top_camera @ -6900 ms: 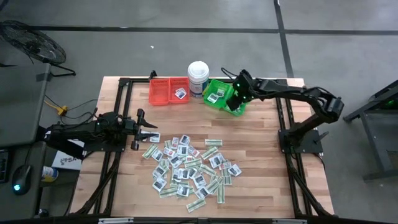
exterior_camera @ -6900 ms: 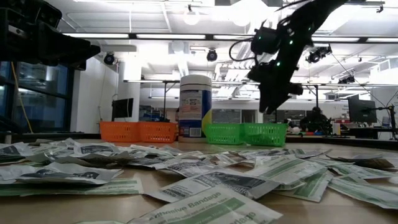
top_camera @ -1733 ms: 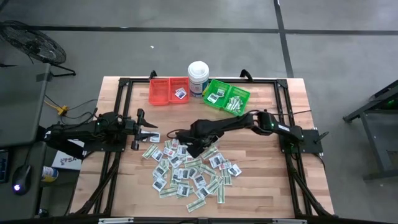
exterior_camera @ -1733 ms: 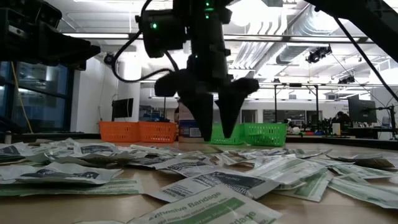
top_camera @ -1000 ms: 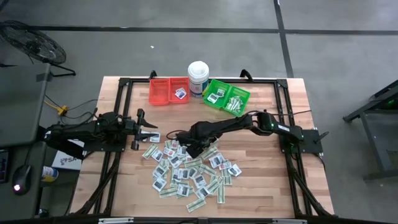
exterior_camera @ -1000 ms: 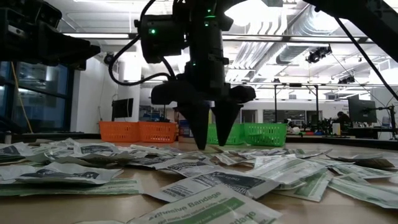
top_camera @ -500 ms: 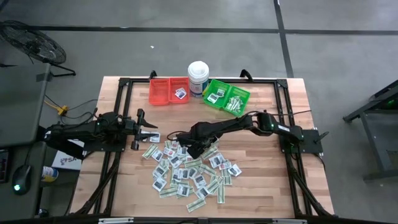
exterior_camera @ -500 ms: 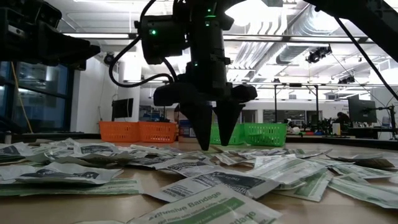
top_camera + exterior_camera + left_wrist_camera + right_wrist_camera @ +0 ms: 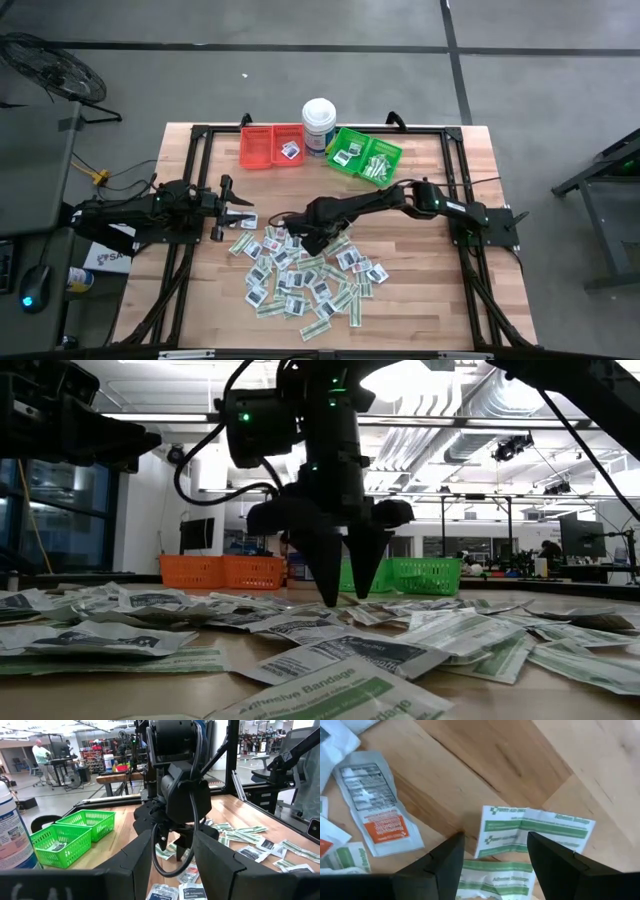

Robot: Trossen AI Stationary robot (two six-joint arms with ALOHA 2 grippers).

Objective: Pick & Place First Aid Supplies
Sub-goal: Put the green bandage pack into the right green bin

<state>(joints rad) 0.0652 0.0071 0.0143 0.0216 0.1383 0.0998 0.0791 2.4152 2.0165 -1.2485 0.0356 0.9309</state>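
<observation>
The first aid supplies (image 9: 305, 275) lie as a loose pile of white square packets and green-and-white strips in the middle of the table. My right gripper (image 9: 312, 240) hangs open, fingers pointing down, just over the pile's far edge (image 9: 345, 598). In the right wrist view its fingers stand on either side of one end of a green-and-white strip (image 9: 535, 832) lying flat on the wood. My left gripper (image 9: 245, 212) waits open at the pile's left, above the table (image 9: 172, 865).
At the far edge stand a red bin (image 9: 272, 146), a tall white tub (image 9: 319, 122) and a green bin (image 9: 365, 155), both bins holding a few packets. A white packet with orange print (image 9: 375, 810) lies beside the strip. Bare wood shows right of the pile.
</observation>
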